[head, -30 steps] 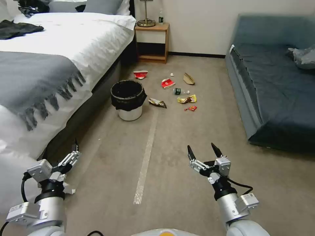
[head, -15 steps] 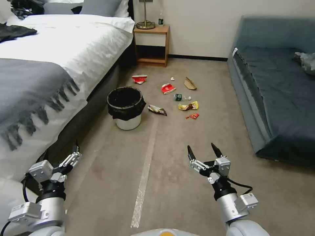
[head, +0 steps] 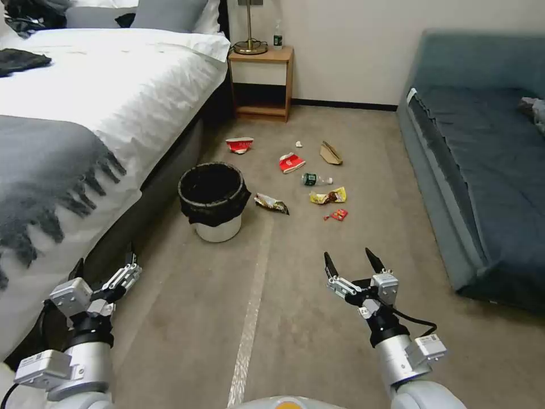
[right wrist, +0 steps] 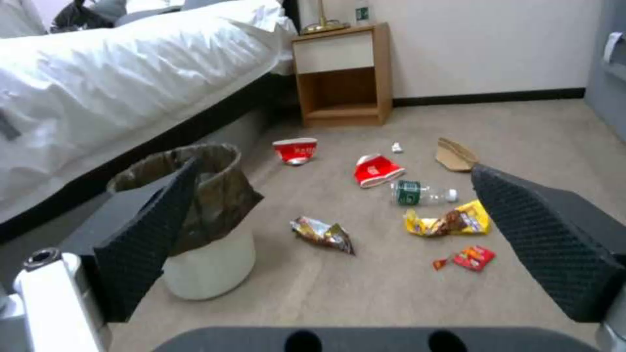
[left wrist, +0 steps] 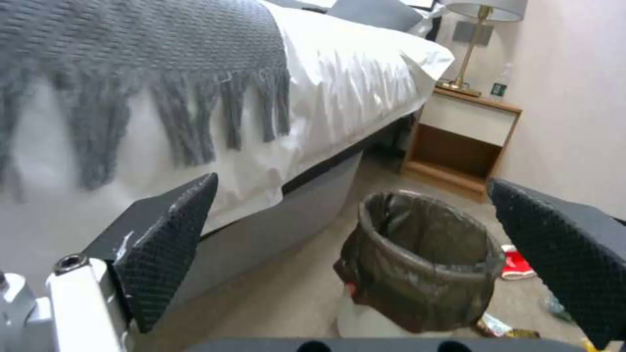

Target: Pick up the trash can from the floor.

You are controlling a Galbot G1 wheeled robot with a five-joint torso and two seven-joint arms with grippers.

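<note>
Since a second ago the whole scene has slid down and toward me in the head view — I have driven forward, not the things — and the trash can [head: 214,202] now sits lower and closer, though well out of reach. It stands upright on the floor [head: 318,318], just beside the bed [head: 113,96], its black liner folded over the rim and its mouth facing up.

My left gripper [head: 104,264] hangs low near the bed's edge with its jaws spread wide and nothing in them; my right gripper [head: 351,263] is held out over the carpet, released as well and empty. The can lies ahead and a little to the inside of my left gripper, and farther off and to the left of my right one — so the left arm is the nearer, I judge. In the left wrist view the can [left wrist: 420,259] sits between my two fingers, some way off.

A pale tape strip [head: 252,307] runs along the carpet between my arms. Beyond the can lies litter: a snack wrapper [head: 271,203] just beside its right side, a red cup [head: 239,145], a red carton [head: 292,163], a bottle [head: 315,180], a yellow packet [head: 328,196]. Nothing stands between me and the can; the bed frame crowding its left side is what I would mind.
</note>
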